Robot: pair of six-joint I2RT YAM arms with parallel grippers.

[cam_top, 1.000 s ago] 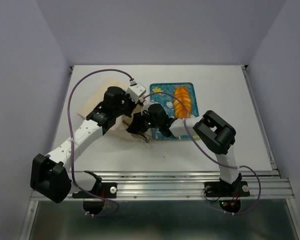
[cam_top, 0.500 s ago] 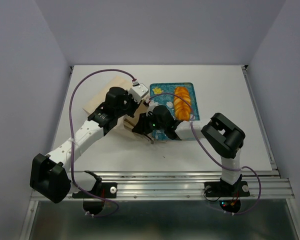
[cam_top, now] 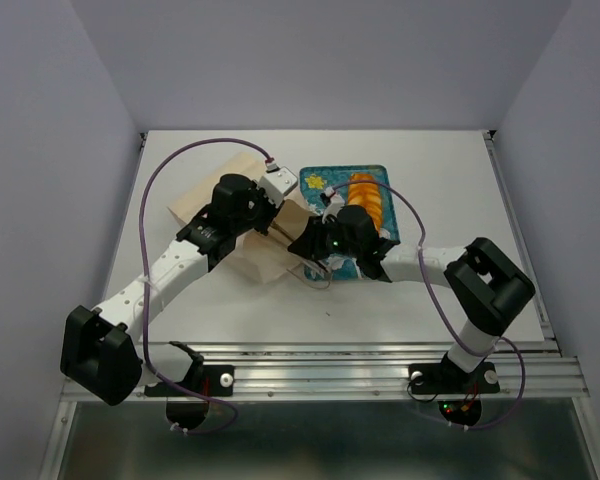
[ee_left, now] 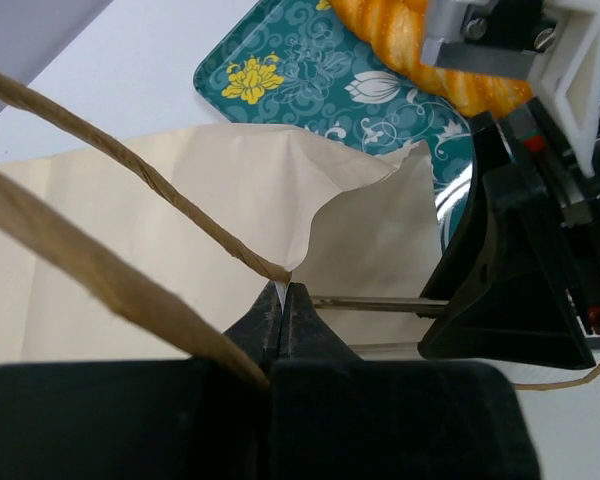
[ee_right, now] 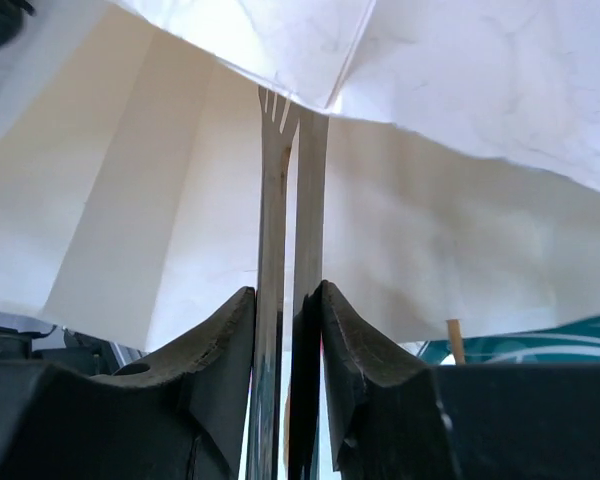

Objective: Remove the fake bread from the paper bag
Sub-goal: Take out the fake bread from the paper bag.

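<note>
1. The paper bag (ee_left: pixel 160 210) is seen in plain pale beige.
2. The tray (ee_left: pixel 310 50) is patterned teal with white and yellow flowers.
3. The bread (ee_left: pixel 380 25) is coloured golden-orange.
4. The tongs (ee_right: pixel 272 250) are seen as silver.

- A robotics lab cell: plain pale walls (cam_top: pixel 310 60) box in a white counter (cam_top: pixel 460 190).
- Left arm (cam_top: pixel 170 265) and right arm (cam_top: pixel 480 290) stand on an aluminium rail (cam_top: pixel 320 375), trailing purple cables (cam_top: pixel 152 190).
</note>
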